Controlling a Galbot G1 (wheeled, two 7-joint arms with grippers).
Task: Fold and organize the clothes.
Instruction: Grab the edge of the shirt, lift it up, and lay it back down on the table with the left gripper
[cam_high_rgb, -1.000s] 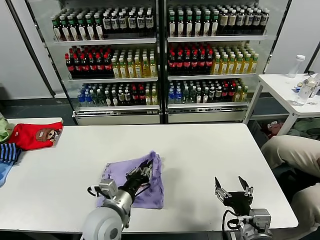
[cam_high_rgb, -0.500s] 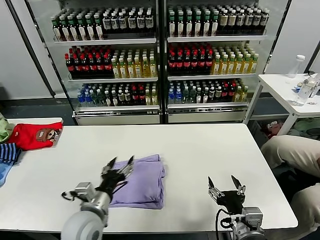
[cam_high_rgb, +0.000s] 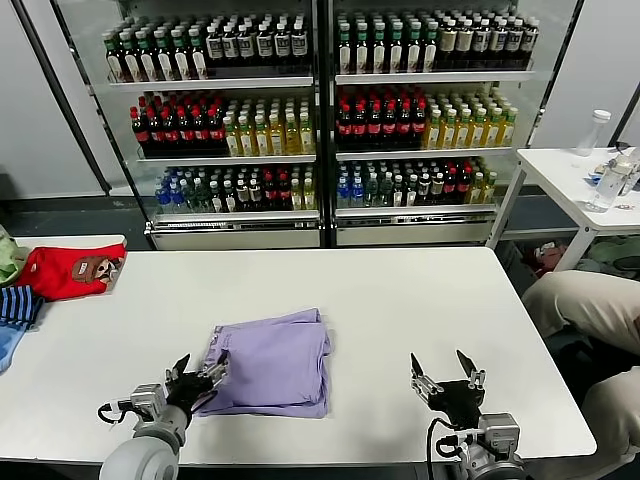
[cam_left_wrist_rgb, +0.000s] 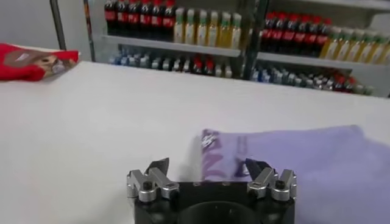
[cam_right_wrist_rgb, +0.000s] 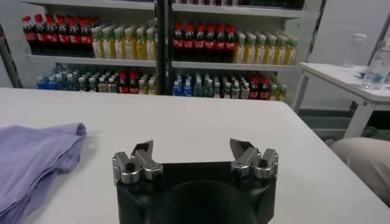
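Note:
The lavender t-shirt (cam_high_rgb: 270, 362) lies folded into a rough rectangle on the white table (cam_high_rgb: 400, 300), near the front middle. In the left wrist view it (cam_left_wrist_rgb: 304, 164) shows a strip of dark print along its left edge. My left gripper (cam_high_rgb: 200, 372) is open and empty, low at the shirt's front left corner, just off the cloth. My right gripper (cam_high_rgb: 445, 365) is open and empty at the table's front edge, well to the right of the shirt. The shirt's right edge shows in the right wrist view (cam_right_wrist_rgb: 30, 158).
A red garment with a cartoon face (cam_high_rgb: 70, 270) and a blue striped garment (cam_high_rgb: 15, 310) lie at the table's far left edge. Drink coolers (cam_high_rgb: 320, 120) stand behind the table. A small white table with bottles (cam_high_rgb: 590, 170) and a seated person's legs (cam_high_rgb: 585, 310) are to the right.
My left gripper let go of the shirt and drew back toward the front left; the shirt now lies flat and folded. The right gripper shifted slightly left and nearer.

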